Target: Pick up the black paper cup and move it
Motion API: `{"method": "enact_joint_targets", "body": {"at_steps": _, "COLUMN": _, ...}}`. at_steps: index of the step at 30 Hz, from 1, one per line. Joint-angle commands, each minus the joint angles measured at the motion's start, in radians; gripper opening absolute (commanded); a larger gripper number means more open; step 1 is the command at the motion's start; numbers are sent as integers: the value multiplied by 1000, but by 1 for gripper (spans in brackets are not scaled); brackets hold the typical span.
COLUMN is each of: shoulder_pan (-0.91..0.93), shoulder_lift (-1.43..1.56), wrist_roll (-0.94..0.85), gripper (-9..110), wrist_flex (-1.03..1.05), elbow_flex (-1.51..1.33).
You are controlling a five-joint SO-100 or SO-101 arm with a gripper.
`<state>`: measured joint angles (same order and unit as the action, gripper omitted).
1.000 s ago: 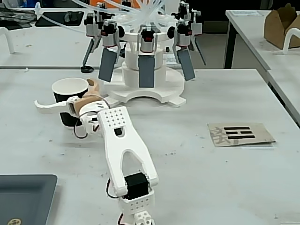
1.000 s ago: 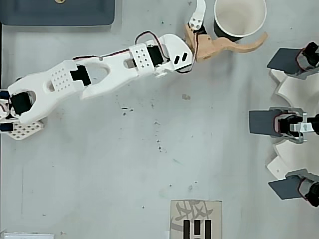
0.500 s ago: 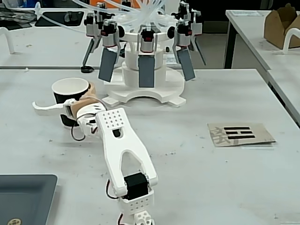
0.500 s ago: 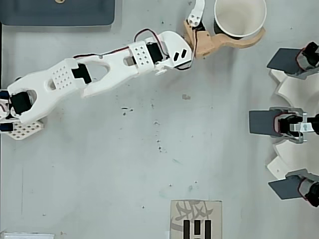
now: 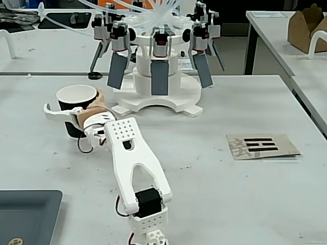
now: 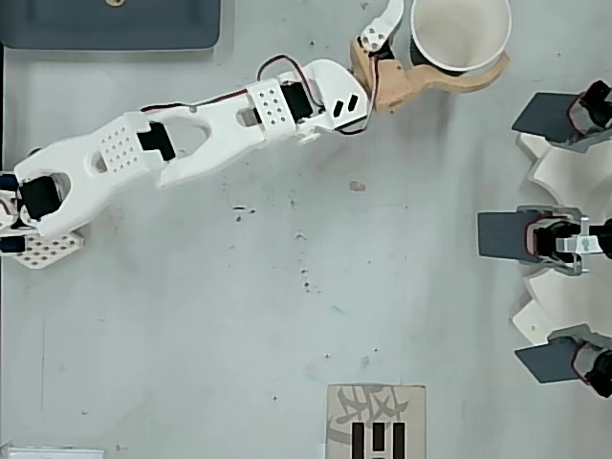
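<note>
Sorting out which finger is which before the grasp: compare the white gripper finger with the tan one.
Colour: the white finger is white plastic; the tan finger is wood-coloured.
Side: in the overhead view the white finger lies left of the black paper cup, while the tan finger curves under the cup's lower side.
Build: the white finger looks thinner, the tan finger broader.
Shared: both are curved and flank the cup.
</note>
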<state>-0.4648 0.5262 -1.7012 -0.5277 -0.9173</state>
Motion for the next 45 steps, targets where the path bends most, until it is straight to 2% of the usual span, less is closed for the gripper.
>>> {"method": "enact_joint_targets", "body": {"at_steps": 1, "shoulder_pan": -11, "shoulder_lift": 20, "wrist_roll": 11, "gripper": 35, "wrist_flex": -6, "elbow_flex": 57}}
{"method": "enact_joint_targets", "body": {"at_steps": 33, "shoulder_pan": -9, "shoulder_lift": 43, "wrist_roll": 21, "gripper": 10, "wrist_flex": 2, "elbow_flex": 44}}
{"method": "enact_joint_targets", "body": {"at_steps": 45, "shoulder_pan": 5, "shoulder_lift": 242, "wrist_roll": 8, "gripper": 8, "wrist_flex": -57, "elbow_flex": -206}}
